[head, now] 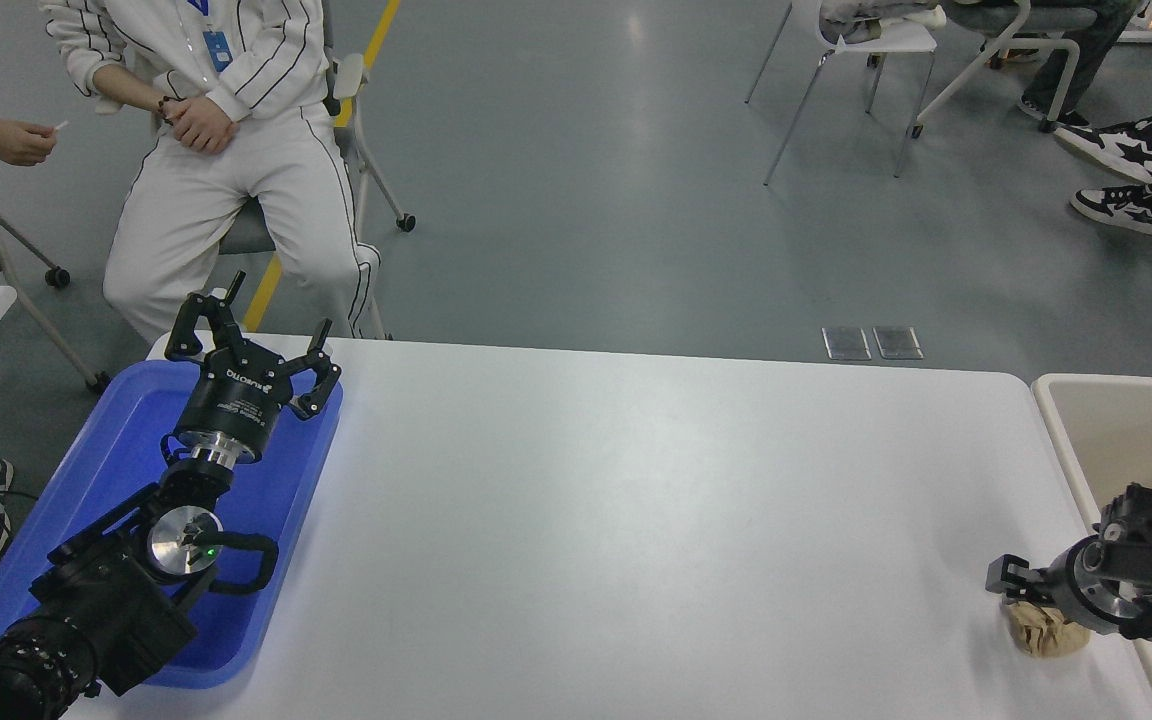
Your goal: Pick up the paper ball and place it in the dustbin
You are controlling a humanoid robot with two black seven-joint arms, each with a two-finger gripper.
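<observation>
Right gripper [1021, 592] low over paper ball [1048, 630], ball just under and touching. Cannot tell how its jaws stand. Ball on desk [636, 520] near right edge. Dustbin [1061, 440] just right of gripper. Left gripper [251, 345] far off, jaws wide.

**Camera setup: single head view**

One view only, mounted high on the robot's side, facing forward and down. The table [636, 500] fills the lower half at mid range. Left arm [116, 570] enters bottom left, right arm [1151, 560] at the right edge. Floor [586, 200] and chairs [866, 50] lie beyond. No second view overlaps.
</observation>
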